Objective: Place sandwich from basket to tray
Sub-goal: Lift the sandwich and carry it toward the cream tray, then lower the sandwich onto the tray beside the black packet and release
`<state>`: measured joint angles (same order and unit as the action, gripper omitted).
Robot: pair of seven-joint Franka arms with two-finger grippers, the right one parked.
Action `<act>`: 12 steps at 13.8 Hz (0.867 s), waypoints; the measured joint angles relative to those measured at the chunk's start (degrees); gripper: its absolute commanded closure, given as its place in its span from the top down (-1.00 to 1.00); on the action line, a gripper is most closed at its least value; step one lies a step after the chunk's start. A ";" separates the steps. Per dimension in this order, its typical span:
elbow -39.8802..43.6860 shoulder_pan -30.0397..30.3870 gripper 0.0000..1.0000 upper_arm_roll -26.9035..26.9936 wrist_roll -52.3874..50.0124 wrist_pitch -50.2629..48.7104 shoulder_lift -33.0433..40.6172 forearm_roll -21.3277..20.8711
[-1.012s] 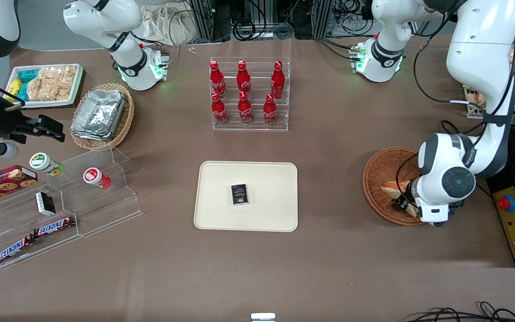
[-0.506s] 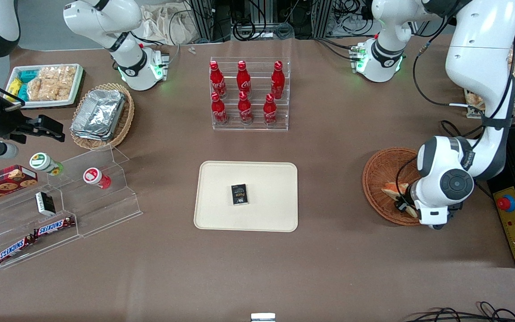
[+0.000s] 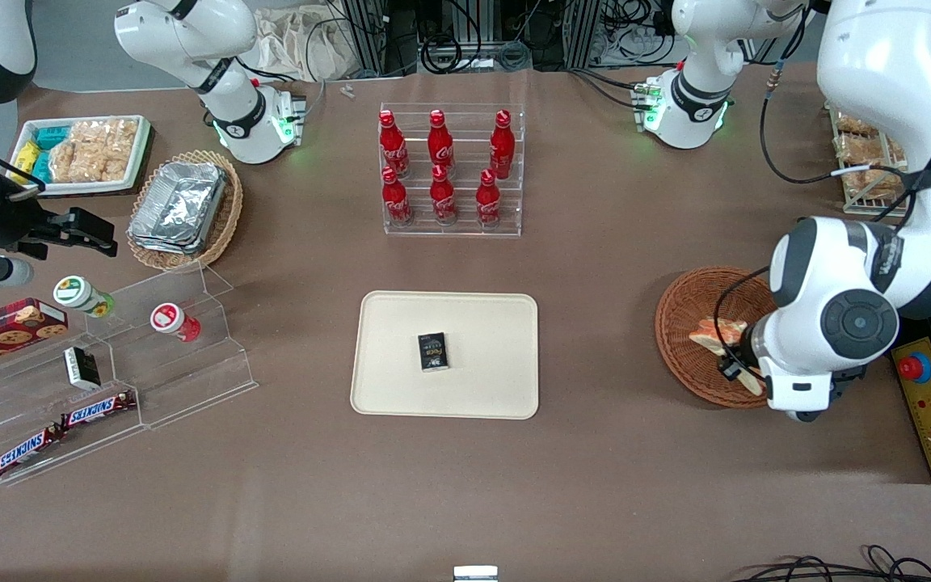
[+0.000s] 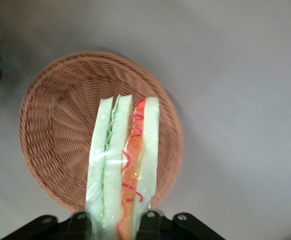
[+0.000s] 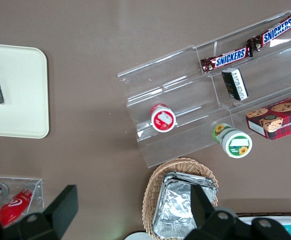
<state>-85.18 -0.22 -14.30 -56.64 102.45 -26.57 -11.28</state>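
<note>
While the working arm's claw (image 4: 120, 220) clamps one end of the plastic-wrapped sandwich (image 4: 123, 170), the wedge hangs above the round reddish-brown wicker basket (image 4: 55, 125), its cut edge facing the wrist camera with pale green filling on one side and orange-red filling on the other. Seen from the front, the sandwich (image 3: 716, 335) shows over the basket (image 3: 688, 315) at the working arm's end of the brown tabletop (image 3: 595, 267), partly hidden by the arm's bulky white wrist. Nothing else shows in the basket. Toward the middle of the tabletop lies the cream-beige tray (image 3: 401, 388), well apart from the basket, carrying only a small black packet (image 3: 433, 352) near its centre. Farther from the front camera than the tray, a clear acrylic rack holds six red bottles (image 3: 440, 166) in two rows. Toward the parked arm's end, a lighter oval wicker basket holds foil containers (image 3: 179, 206), a white tray of packaged snacks (image 3: 82, 153) sits near it, and a stepped acrylic stand (image 3: 191, 364) carries two lidded cups and Snickers bars (image 3: 98, 408).
</note>
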 measured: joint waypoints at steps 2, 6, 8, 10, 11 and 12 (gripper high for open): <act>3.10 -0.46 -1.00 -5.96 0.01 -0.87 -0.33 -0.02; 5.09 -8.33 -1.00 -11.02 -0.04 0.32 -5.15 -0.17; 5.16 -13.16 -1.00 -11.02 -0.35 2.16 -8.99 -1.94; 5.24 -15.84 -1.00 -10.99 -0.43 5.67 -12.76 -3.16; 5.28 -16.34 -1.00 -10.98 -0.43 8.00 -14.50 -3.28; 5.33 -16.40 -1.00 -10.94 -0.43 10.35 -16.17 -3.43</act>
<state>-79.85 -16.62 -25.24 -57.07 112.80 -42.75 -14.71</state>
